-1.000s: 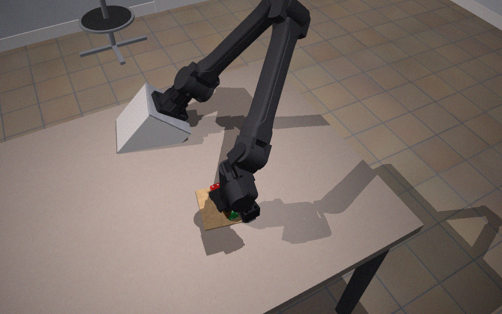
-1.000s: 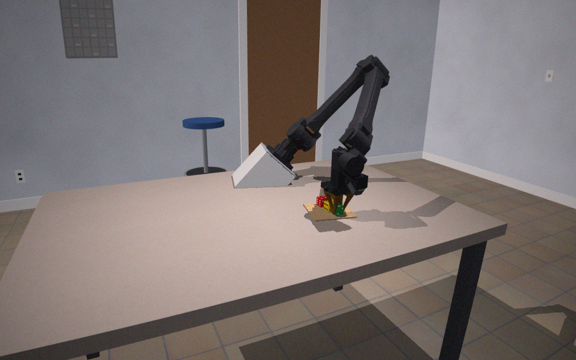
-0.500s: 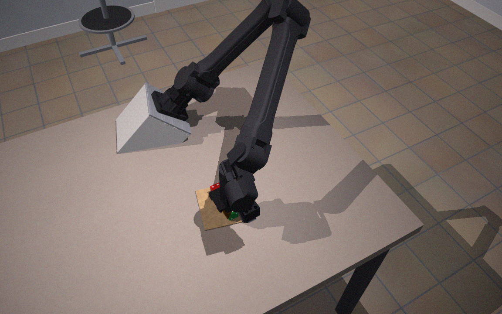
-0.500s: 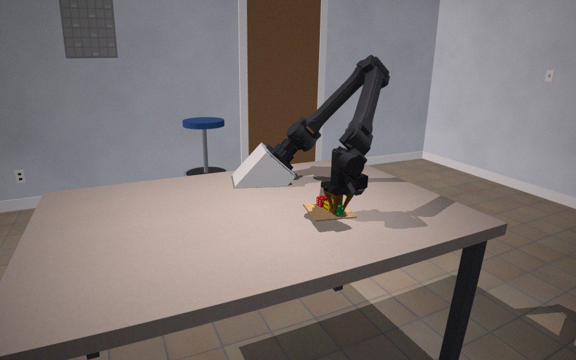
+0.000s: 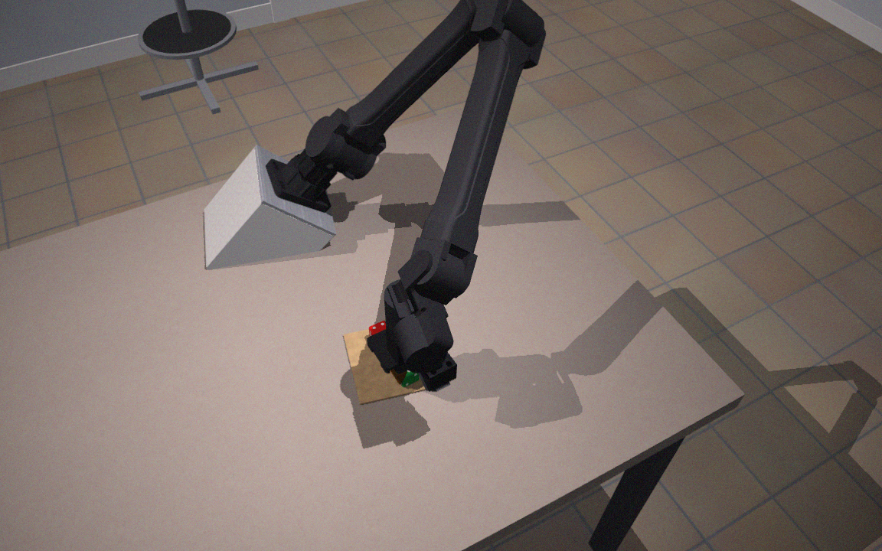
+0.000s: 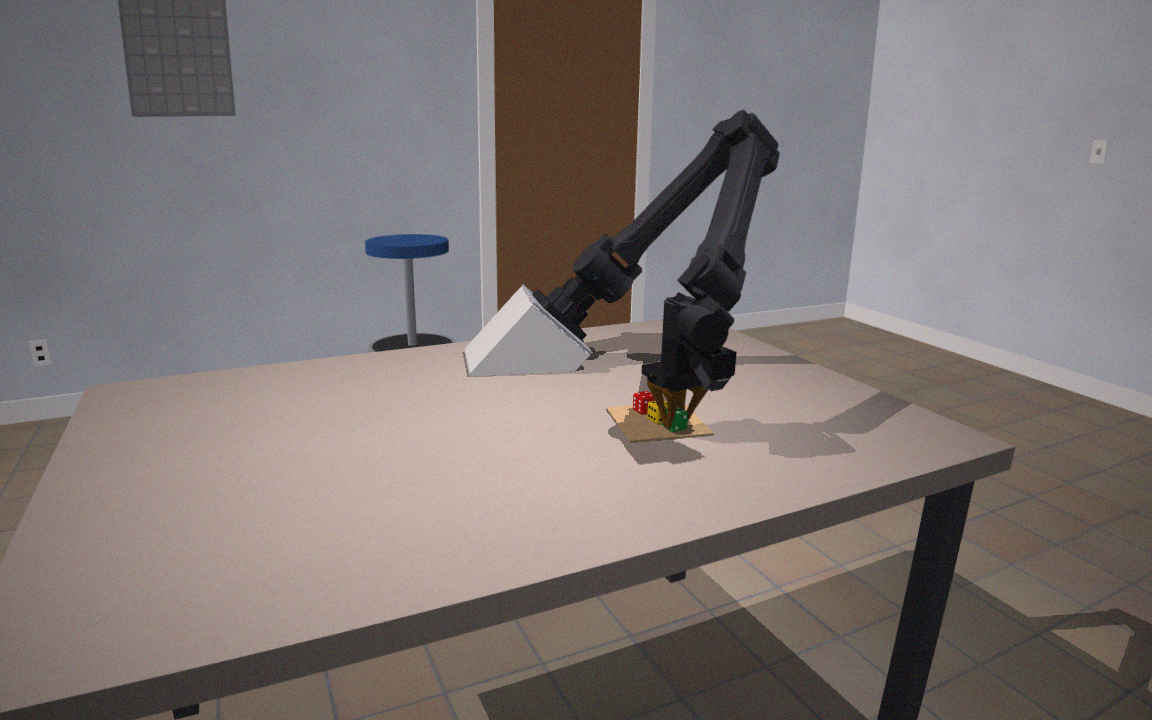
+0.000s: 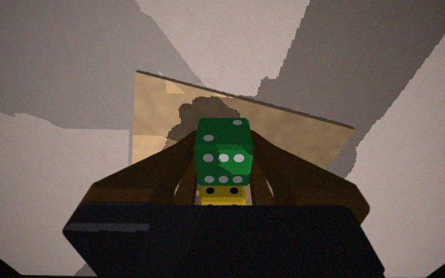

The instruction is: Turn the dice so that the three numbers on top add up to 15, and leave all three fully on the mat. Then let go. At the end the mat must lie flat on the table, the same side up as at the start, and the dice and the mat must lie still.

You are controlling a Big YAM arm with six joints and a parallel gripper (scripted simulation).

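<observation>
Presently: one green die (image 5: 409, 379) (image 6: 679, 420) (image 7: 223, 152), clamped in my end effector (image 5: 407, 376) (image 6: 681, 415) (image 7: 223, 138); yellow die (image 6: 654, 411) (image 7: 222, 191) at wrist-view six o'clock; turning step, likely release next.

Pale blue-grey walls (image 6: 320, 161) with white baseboards (image 6: 1010, 358). Brown door (image 6: 567, 134) in a white frame. Grid-patterned panel (image 6: 177, 58) high up. Round blue-topped stool (image 5: 185, 34) (image 6: 406, 245) near the wall. Tan tiles (image 5: 636, 123) (image 6: 1045, 528) underfoot, crossed by hard-edged shadows. Light switch (image 6: 1097, 151) right of the corner, power outlet (image 6: 39, 351) low on the left.
</observation>
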